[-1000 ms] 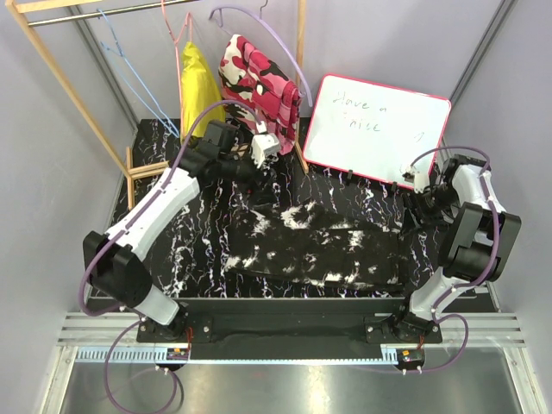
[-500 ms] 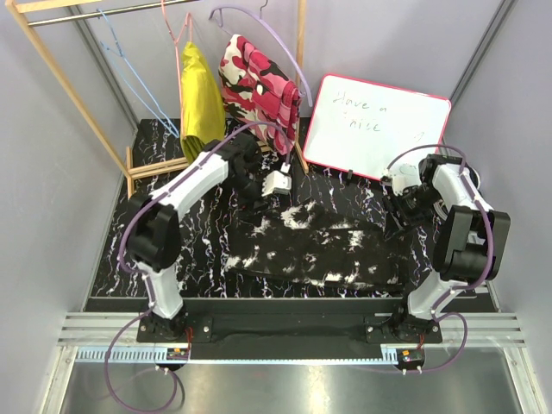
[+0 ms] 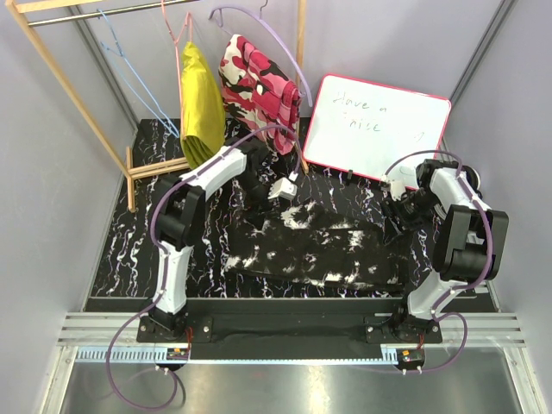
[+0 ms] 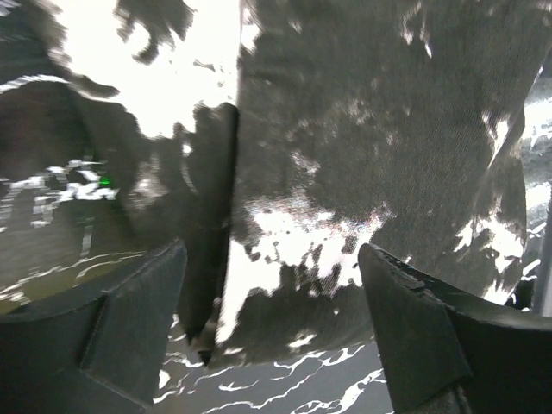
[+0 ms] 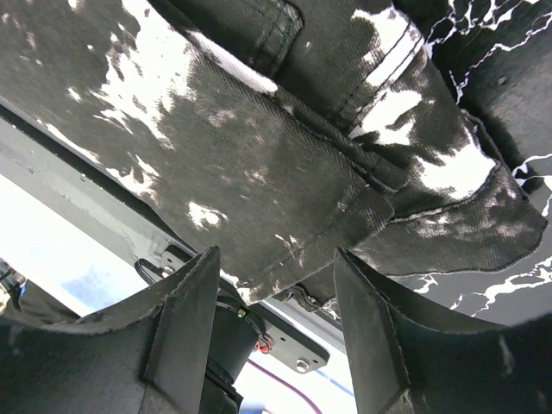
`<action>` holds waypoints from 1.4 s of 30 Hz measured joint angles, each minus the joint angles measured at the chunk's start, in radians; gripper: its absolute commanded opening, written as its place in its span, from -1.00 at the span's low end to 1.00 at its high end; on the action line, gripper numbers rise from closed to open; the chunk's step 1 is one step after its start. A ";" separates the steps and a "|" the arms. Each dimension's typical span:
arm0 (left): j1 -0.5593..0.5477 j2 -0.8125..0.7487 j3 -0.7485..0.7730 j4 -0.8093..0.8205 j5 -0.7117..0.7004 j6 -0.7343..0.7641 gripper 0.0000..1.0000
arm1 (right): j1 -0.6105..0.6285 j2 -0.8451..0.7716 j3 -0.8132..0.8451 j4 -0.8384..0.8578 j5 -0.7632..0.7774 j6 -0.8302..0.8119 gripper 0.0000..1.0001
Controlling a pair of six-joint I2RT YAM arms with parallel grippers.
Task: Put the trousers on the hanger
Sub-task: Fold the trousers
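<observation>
The trousers (image 3: 310, 246), black with white blotches, lie flat across the middle of the table. My left gripper (image 3: 285, 190) hovers open over their far left corner. In the left wrist view, the trousers (image 4: 362, 155) have their hem edge between the spread fingers (image 4: 129, 328), untouched. My right gripper (image 3: 398, 209) is at the trousers' right end, also open. In the right wrist view, a folded corner of the trousers (image 5: 259, 155) hangs just beyond the fingertips (image 5: 379, 328), not pinched. The light-blue hanger (image 3: 129, 79) hangs on the wooden rack at the back left, far from both grippers.
On the wooden rack (image 3: 82, 99), a pink hanger (image 3: 177, 34) carries a yellow garment (image 3: 200, 99). A lilac hanger (image 3: 276, 34) carries a pink camouflage garment (image 3: 259, 86). A whiteboard (image 3: 375, 129) leans at the back right.
My left arm has come down onto the trousers' far left corner. My right gripper has shifted left to the trousers' right end, its jaws a little wider.
</observation>
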 measured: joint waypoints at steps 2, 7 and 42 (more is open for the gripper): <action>0.001 0.010 -0.006 -0.013 -0.003 0.003 0.66 | 0.000 0.000 -0.009 0.004 0.003 0.000 0.24; 0.006 0.024 -0.008 -0.028 -0.018 0.001 0.73 | 0.000 0.000 -0.016 0.005 0.003 0.002 0.24; 0.132 0.006 -0.071 0.162 -0.071 -0.176 0.24 | 0.132 -0.075 0.000 0.008 0.016 0.042 0.17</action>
